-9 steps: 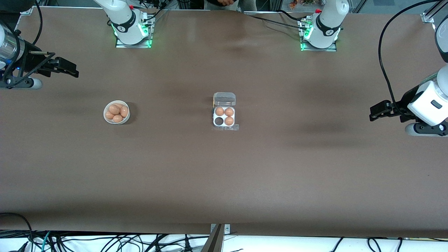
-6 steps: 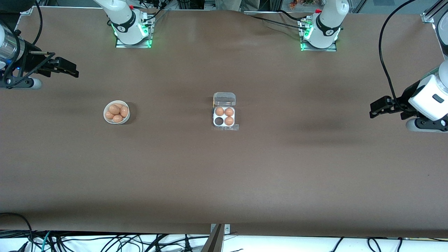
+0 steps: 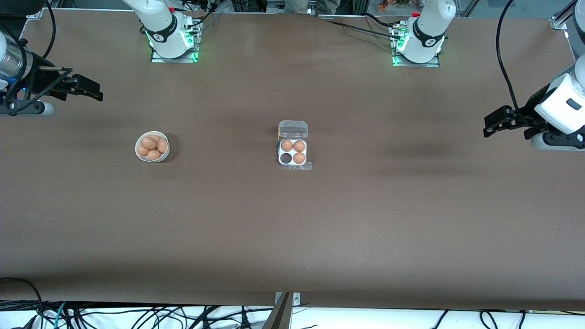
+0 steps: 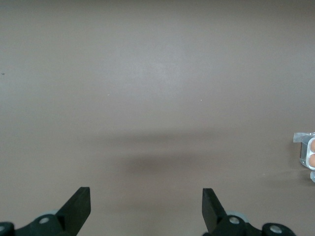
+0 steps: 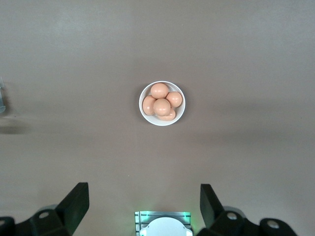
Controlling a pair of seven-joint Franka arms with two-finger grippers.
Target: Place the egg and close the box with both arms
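Note:
The box (image 3: 292, 152) sits mid-table, its clear lid (image 3: 293, 129) open and lying on the side toward the bases. It holds three eggs; the cell nearest the front camera toward the right arm's end is empty. Its edge shows in the left wrist view (image 4: 307, 156). Several loose eggs (image 3: 152, 147) lie in a round white bowl (image 3: 139, 154) toward the right arm's end, also in the right wrist view (image 5: 162, 104). My right gripper (image 3: 93, 90) is open and empty, high over the table's right-arm end. My left gripper (image 3: 494, 122) is open and empty, high over the left-arm end.
The brown table (image 3: 292, 228) is bare around the box and bowl. The two arm bases (image 3: 173, 43) (image 3: 417, 45) stand along the edge farthest from the front camera. The right arm's base also shows in the right wrist view (image 5: 165, 225).
My left gripper has moved toward the edge where the bases stand, staying over the left-arm end. The right arm, box and bowl have not moved.

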